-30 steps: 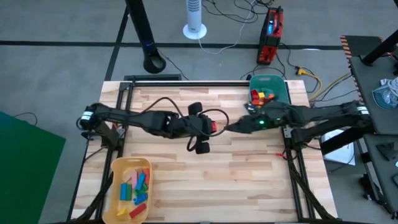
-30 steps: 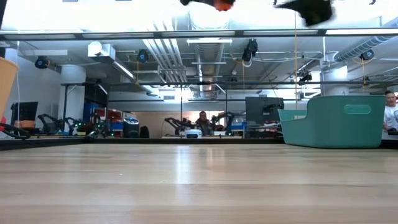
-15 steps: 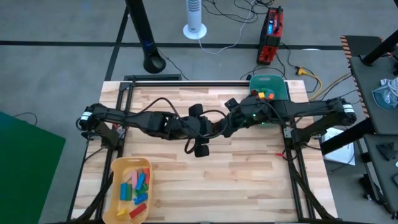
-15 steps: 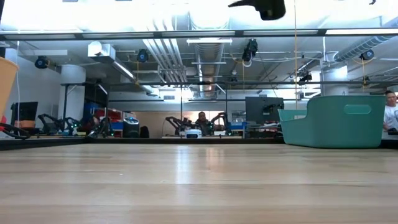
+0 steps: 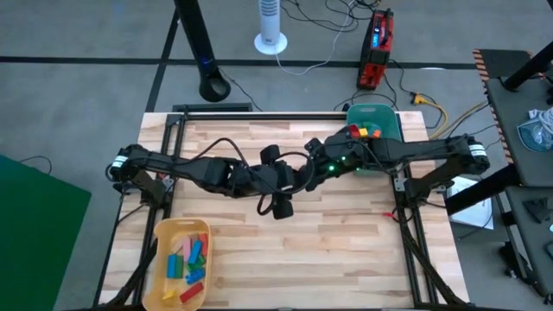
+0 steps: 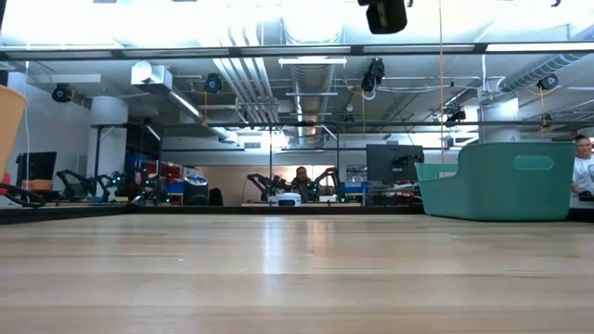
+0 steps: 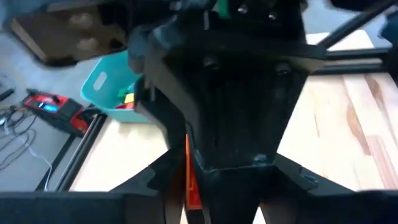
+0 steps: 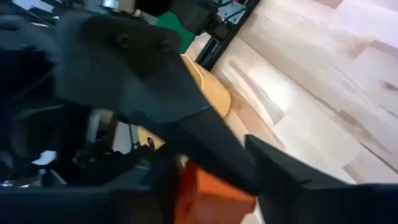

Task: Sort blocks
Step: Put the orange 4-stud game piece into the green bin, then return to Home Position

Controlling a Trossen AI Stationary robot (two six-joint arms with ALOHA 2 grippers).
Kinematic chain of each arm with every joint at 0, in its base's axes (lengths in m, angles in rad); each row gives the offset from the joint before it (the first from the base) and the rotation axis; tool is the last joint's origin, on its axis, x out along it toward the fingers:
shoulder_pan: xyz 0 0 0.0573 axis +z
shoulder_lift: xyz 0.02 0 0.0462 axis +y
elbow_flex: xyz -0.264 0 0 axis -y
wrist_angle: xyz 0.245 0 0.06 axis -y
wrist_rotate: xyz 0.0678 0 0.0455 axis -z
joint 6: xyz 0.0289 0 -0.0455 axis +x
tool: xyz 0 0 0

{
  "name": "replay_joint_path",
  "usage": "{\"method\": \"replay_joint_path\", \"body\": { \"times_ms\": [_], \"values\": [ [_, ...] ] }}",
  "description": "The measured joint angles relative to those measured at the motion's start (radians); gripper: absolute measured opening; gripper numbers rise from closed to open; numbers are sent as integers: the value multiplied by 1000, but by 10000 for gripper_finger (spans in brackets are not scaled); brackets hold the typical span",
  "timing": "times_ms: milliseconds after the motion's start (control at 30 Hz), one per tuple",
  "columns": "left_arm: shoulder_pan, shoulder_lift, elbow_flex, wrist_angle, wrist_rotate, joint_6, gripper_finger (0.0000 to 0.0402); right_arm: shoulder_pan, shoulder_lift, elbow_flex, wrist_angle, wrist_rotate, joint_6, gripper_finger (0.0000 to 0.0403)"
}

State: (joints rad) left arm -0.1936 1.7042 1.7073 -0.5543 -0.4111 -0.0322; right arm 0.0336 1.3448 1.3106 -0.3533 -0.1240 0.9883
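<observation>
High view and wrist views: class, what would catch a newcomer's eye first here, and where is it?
The two dark arms meet nose to nose above the middle of the wooden table, the left gripper and right gripper both at one orange block. Next come the colours: the yellow tray of blocks at the near left corner, the teal bin of blocks at the far right.

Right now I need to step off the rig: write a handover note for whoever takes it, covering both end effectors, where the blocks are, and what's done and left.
Left end effector and right end effector meet above mid-table, an orange block between them in what looks like a hand-over; which one grips it cannot be told.
Blocks: a batch lies in the yellow tray at the near left corner; more sit in the teal bin at the far right corner.
Done: part of the sort, judging by the tray.
Left: finish this hand-over and place the orange block; bin blocks remain.
</observation>
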Motion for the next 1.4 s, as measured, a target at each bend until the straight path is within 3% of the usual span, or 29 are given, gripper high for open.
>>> {"method": "replay_joint_path", "body": {
  "times_ms": [100,133,233,367,467,633,700,833,967,1100,1233,1400],
  "values": [
    [-2,0,1,-5,-50,-54,154,-5,-6,0,-2,3,7,94],
    [-1,0,8,-22,-56,-60,159,-9,-8,0,-1,4,-1,86],
    [0,0,33,-108,-78,-67,176,-36,-17,6,-75,2,-39,87],
    [2,-1,86,-244,-151,-81,197,-104,-24,51,-352,-1,-109,87],
    [2,1,133,-367,-166,-104,206,-185,-14,77,-661,137,-198,87],
    [1,2,188,-487,-162,-168,209,-398,50,50,-1046,521,-297,87],
    [1,2,205,-510,-161,-172,209,-505,85,18,-1032,590,-350,87],
    [2,2,221,-510,-158,-177,210,-698,185,-42,-852,596,-514,92],
    [0,3,226,-513,-156,-227,210,-808,284,-45,-868,598,-540,165],
    [0,3,229,-543,-154,-283,210,-817,286,-46,-848,597,-573,236],
    [0,3,215,-541,-153,-352,210,-777,212,-45,-814,578,-563,283],
    [0,9,210,-541,-95,-404,210,-631,27,-86,-673,399,-575,311]
  ]
}}
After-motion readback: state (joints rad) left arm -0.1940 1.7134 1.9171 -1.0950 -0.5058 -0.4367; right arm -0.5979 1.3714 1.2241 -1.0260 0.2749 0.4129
